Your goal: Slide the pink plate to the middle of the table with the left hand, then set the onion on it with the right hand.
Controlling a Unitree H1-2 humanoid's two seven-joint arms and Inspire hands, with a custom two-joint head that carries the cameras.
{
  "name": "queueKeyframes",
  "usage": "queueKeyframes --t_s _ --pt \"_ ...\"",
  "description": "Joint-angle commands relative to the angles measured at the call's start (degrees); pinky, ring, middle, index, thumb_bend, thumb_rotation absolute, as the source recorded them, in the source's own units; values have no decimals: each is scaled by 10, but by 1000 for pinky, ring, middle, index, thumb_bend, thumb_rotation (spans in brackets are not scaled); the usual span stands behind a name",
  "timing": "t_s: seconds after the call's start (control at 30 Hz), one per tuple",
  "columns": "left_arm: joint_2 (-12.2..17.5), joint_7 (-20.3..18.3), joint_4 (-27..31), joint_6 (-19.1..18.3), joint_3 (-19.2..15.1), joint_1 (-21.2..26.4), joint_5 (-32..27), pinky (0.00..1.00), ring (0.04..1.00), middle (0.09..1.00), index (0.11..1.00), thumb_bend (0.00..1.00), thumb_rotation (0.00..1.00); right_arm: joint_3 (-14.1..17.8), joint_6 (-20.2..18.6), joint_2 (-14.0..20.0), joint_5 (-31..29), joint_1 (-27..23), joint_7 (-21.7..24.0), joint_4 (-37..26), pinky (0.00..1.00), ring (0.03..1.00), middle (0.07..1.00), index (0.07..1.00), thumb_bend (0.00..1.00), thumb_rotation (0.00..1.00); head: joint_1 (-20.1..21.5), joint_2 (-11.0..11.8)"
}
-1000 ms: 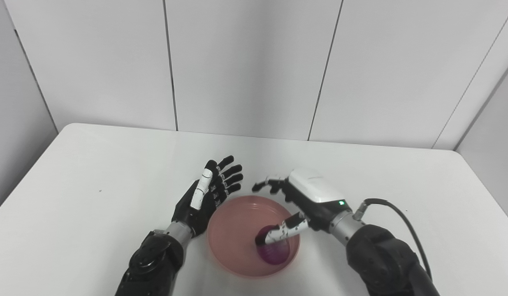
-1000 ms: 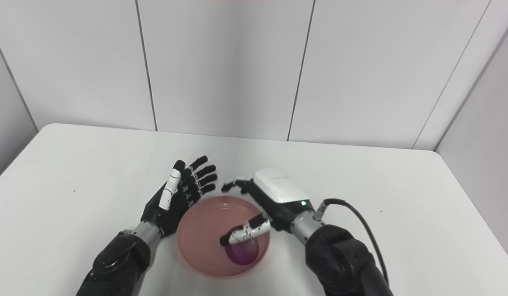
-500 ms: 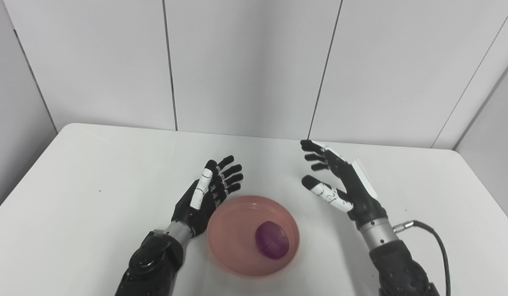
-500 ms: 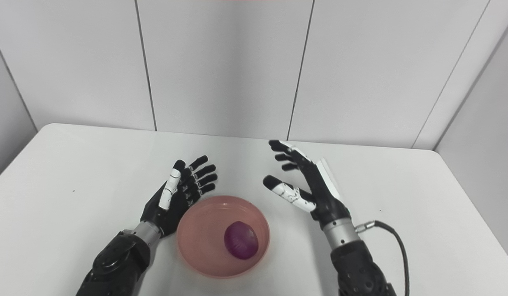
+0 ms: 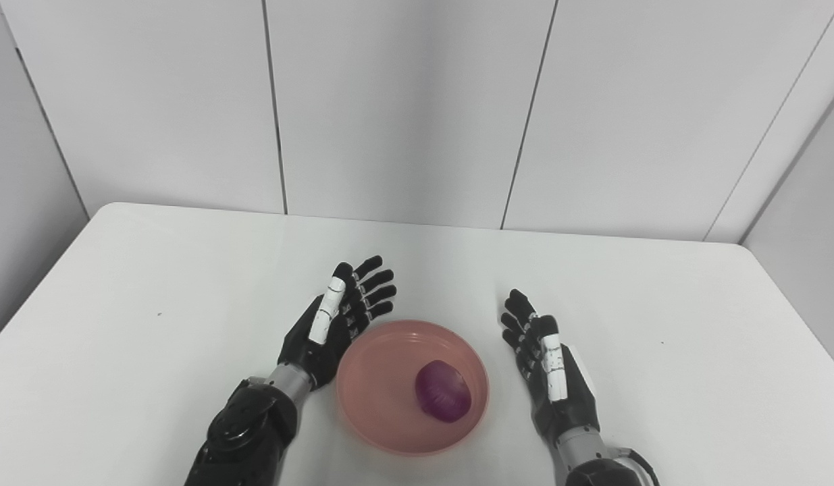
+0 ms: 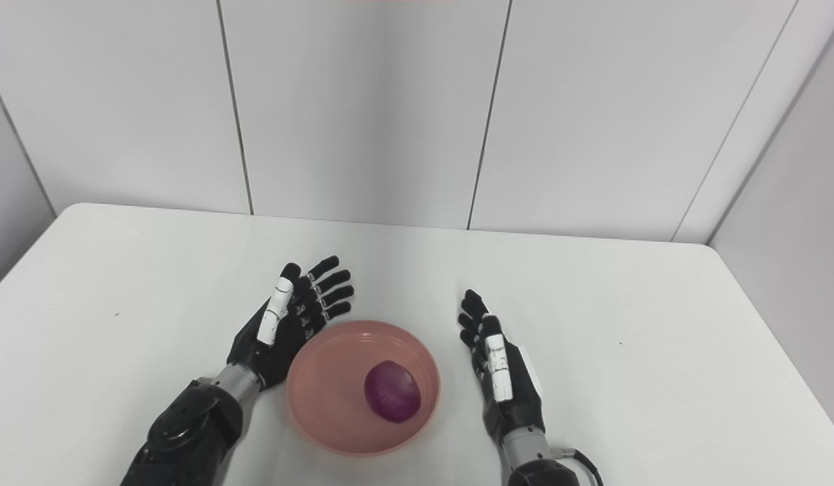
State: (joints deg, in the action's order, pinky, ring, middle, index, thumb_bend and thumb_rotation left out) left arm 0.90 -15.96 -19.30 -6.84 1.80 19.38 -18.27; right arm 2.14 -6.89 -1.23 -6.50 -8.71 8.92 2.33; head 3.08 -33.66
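The pink plate (image 5: 376,378) sits on the white table near its front middle. A purple onion (image 5: 444,399) lies in the plate, toward its right side. My left hand (image 5: 335,322) is open, fingers spread, resting just left of the plate's rim. My right hand (image 5: 548,368) is open and empty, fingers straight, to the right of the plate and apart from it. Both hands show the same in the right eye view, with the left hand (image 6: 290,322), the right hand (image 6: 501,368) and the onion (image 6: 392,400).
The white table (image 5: 187,283) is backed by grey wall panels. Its right edge (image 5: 795,304) and left edge run close to side walls. Nothing else stands on it.
My right hand let go of the onion in the plate, lifted away to the right, then came down open beside the plate. The left hand stayed put.
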Motion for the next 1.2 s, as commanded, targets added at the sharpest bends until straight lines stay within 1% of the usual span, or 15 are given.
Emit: queueKeyframes --t_s 0.0,0.17,0.37,0.53,0.73,1.17 --pt "6 16 -30 -51 5 -42 22 871 876 885 888 811 880 -5 -8 0 -15 -7 9 28 994 964 963 965 903 991 -1 -1" --pt "5 17 -27 -51 3 -44 23 878 882 889 888 823 872 -19 3 7 -21 -12 21 60 1000 960 955 959 885 986 -1 -2" --pt "5 17 -28 -48 3 -46 25 875 877 884 883 819 875 -28 17 7 -14 -13 14 78 1000 948 939 942 899 964 -2 -3" --pt "5 16 -28 -49 2 -46 23 870 874 884 887 819 879 -29 18 8 -11 -13 8 78 1000 948 937 939 907 952 -2 -2" --pt "5 17 -28 -48 2 -46 23 870 873 884 887 818 879 -32 22 11 -7 -14 8 75 1000 942 938 943 882 960 -2 -2" --pt "4 16 -27 -51 1 -47 21 869 875 883 884 823 875 -31 11 11 -11 -13 1 64 996 939 937 937 880 949 -3 -4"
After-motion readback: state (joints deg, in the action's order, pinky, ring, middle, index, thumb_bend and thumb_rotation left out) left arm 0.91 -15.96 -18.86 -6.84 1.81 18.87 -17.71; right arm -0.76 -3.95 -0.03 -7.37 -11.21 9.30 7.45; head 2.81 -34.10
